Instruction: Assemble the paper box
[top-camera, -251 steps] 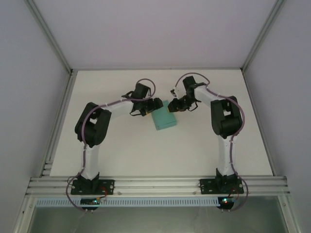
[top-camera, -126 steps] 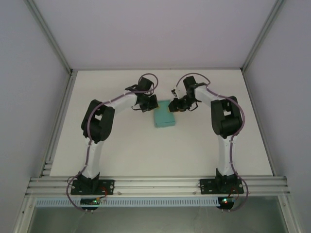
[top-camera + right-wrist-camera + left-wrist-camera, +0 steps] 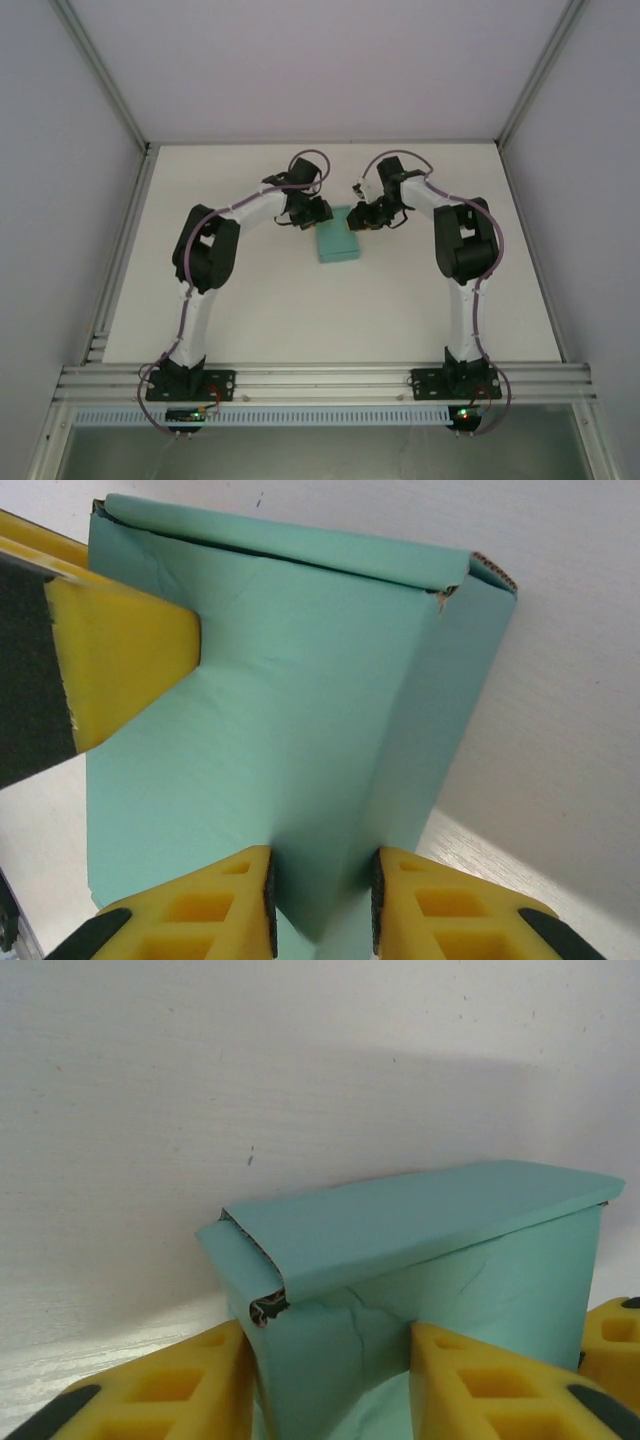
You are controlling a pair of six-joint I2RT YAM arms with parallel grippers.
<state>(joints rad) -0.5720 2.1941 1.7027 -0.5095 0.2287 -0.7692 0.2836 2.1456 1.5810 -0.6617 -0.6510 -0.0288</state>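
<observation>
ok so, starting from the arm bases: plain white table (image 3: 300, 320) all the way up to the paper box (image 3: 338, 245). It lies flat between the two arms, a closed-up little teal box with its long sides running near to far. A second ago it sat noticeably skewed. Now it's pretty much squared up.

At the box's far-left corner is the left gripper (image 3: 314, 213). A second ago it hung a bit further out, off the box's left side. Since then it has slid in and up to that corner, and the elbow has swung in toward the box too. Its yellow fingers (image 3: 150, 1390) stand partway apart with the box's corner right at the tips. Can't tell if they're actually pinching it or only pressing against it.

At the box's far-right corner, the right gripper (image 3: 360, 219) hasn't really budged. Its pads (image 3: 425, 900) sit narrow, clamped on a folded edge of the box.

Past those pads, the box's end flap (image 3: 290, 550) is tucked over, with small gaps showing at its corners.
</observation>
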